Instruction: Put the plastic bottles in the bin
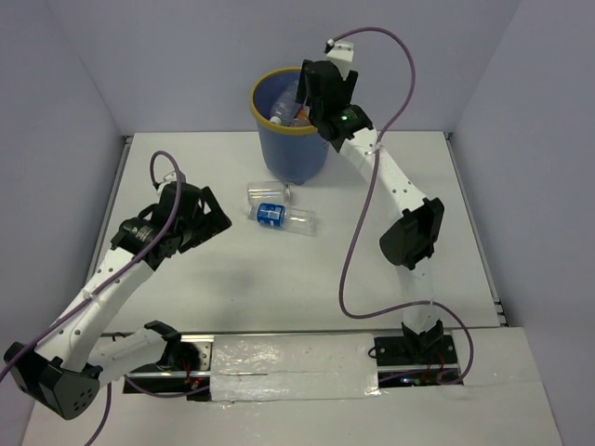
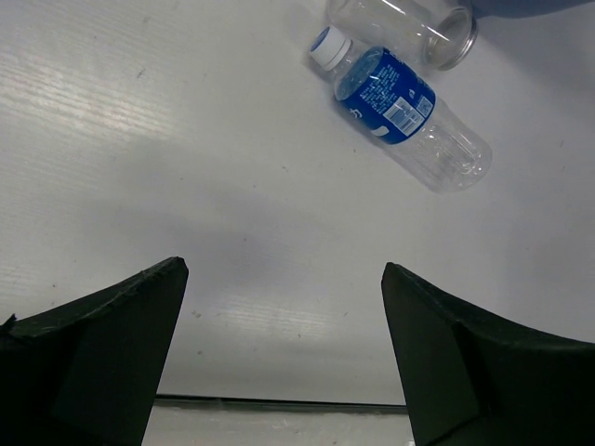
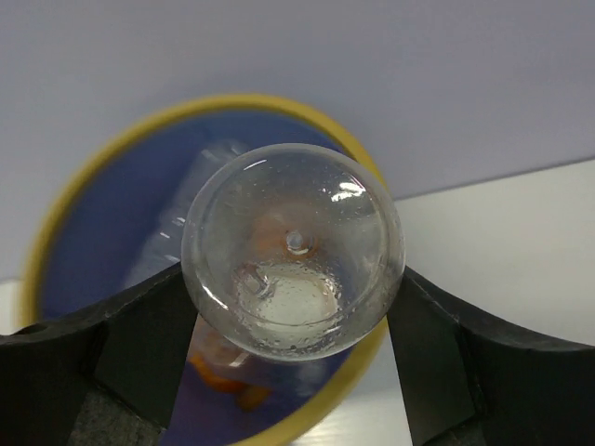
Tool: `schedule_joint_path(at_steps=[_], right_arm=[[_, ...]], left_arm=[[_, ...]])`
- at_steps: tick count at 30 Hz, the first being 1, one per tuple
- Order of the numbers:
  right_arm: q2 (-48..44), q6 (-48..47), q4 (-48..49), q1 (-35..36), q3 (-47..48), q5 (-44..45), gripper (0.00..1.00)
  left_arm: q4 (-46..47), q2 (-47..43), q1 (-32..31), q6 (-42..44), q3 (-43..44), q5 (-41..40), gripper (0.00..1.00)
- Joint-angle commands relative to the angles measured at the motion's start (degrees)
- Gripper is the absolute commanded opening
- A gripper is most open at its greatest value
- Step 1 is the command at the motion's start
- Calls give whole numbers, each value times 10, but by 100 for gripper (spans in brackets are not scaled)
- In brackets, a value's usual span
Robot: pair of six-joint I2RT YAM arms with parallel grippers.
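The blue bin (image 1: pixel 311 153) with a yellow rim stands at the back of the table and holds several bottles (image 1: pixel 282 110). My right gripper (image 1: pixel 312 90) is over the bin's rim, letting go of a clear plastic bottle (image 3: pixel 293 251) seen end-on above the bin's opening (image 3: pixel 112 242). A clear bottle with a blue label (image 1: pixel 282 216) and a clear bottle without a label (image 1: pixel 263 192) lie on the table in front of the bin. Both show in the left wrist view, the labelled one (image 2: pixel 400 107) and the plain one (image 2: pixel 400 28). My left gripper (image 2: pixel 284 353) is open and empty, left of them (image 1: pixel 209 223).
The table (image 1: pixel 232 279) is white, with grey walls behind and at the sides. A metal rail (image 1: pixel 469 223) runs along its right edge. A purple cable (image 1: pixel 358 232) hangs beside the right arm.
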Motion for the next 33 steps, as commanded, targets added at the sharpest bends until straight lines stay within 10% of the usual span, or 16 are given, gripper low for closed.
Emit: schedule_joint_path(at_steps=[1, 2, 21, 29, 33], right_arm=[[-5, -34, 5, -2, -3, 31, 85], [-3, -38, -1, -2, 7, 22, 99], [-218, -56, -73, 17, -73, -69, 100], [-436, 80, 19, 20, -547, -129, 100], [-502, 0, 117, 39, -701, -225, 98]], left_arm=[[21, -12, 2, -9, -9, 12, 99], [21, -12, 3, -10, -12, 15, 99], [47, 18, 3, -3, -13, 26, 99], [58, 48, 3, 5, -5, 22, 99], [63, 55, 3, 13, 0, 27, 99]])
